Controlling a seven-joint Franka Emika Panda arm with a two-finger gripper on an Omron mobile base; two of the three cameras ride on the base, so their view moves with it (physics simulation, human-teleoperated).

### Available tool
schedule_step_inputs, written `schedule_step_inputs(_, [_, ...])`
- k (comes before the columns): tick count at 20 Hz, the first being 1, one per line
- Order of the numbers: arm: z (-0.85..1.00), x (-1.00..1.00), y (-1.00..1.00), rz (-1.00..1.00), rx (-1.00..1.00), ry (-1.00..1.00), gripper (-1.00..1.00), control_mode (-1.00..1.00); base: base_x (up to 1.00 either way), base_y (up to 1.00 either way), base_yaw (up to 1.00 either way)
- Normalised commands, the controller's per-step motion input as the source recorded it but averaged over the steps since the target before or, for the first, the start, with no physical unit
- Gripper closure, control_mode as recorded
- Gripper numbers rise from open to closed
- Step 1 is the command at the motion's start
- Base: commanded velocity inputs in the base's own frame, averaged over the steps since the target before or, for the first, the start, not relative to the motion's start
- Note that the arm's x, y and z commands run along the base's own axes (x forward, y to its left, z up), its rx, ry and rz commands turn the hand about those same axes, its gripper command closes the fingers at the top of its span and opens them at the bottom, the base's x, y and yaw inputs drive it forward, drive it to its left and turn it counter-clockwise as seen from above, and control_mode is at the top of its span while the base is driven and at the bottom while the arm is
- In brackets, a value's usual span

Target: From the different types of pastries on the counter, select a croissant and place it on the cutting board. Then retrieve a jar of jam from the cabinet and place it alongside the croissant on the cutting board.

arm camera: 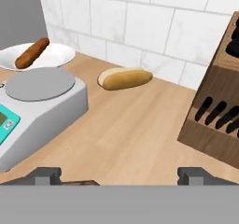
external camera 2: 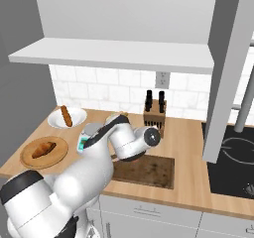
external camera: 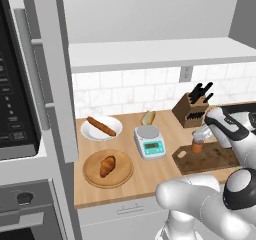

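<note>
The croissant [external camera: 107,165] [external camera 2: 43,149] lies on a round light-wood plate [external camera: 122,180], left of the cutting board. The dark cutting board [external camera: 212,160] [external camera 2: 149,170] lies at the counter's front. A small reddish-brown jar of jam [external camera: 198,146] stands upright on its left end. My gripper [external camera: 200,134] [arm camera: 120,176] hangs just above the jar, open. In the hand view the fingertips [arm camera: 46,175] stand wide apart with nothing between them. The stick pastry [external camera: 101,126] [arm camera: 31,52] rests on a white plate. The pale bun [external camera: 148,117] [arm camera: 125,78] lies by the wall.
A kitchen scale [external camera: 150,141] [arm camera: 37,101] stands left of the board and a knife block [external camera: 192,109] [external camera 2: 155,114] [arm camera: 219,115] behind it. The cabinet shelf [external camera: 150,54] [external camera 2: 114,53] runs overhead, its open door [external camera: 55,74] at the left. A black cooktop [external camera 2: 233,157] lies right.
</note>
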Motion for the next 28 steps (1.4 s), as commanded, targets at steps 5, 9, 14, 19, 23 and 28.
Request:
schedule_step_inputs(5, [0.17,-0.05,0.14,0.03,0.0,-0.04,-1.0,-1.0,0.0,0.0,0.0])
schedule_step_inputs(9, [0.08,-0.21,0.39,-0.2,-0.02,0.15,-1.0,-1.0,0.0,0.0,0.0])
schedule_step_inputs(14, [0.14,-0.07,0.59,-0.35,-0.14,0.39,-1.0,-1.0,0.0,0.0,0.0])
schedule_step_inputs(19, [0.18,0.0,0.62,-0.35,-0.13,0.47,-1.0,-1.0,0.0,0.0,0.0])
schedule_step_inputs(23, [0.34,0.0,0.55,-0.34,-0.1,0.54,-1.0,-1.0,0.0,0.0,0.0])
schedule_step_inputs(28, [0.41,0.0,0.49,-0.28,-0.07,0.54,-1.0,-1.0,0.0,0.0,0.0])
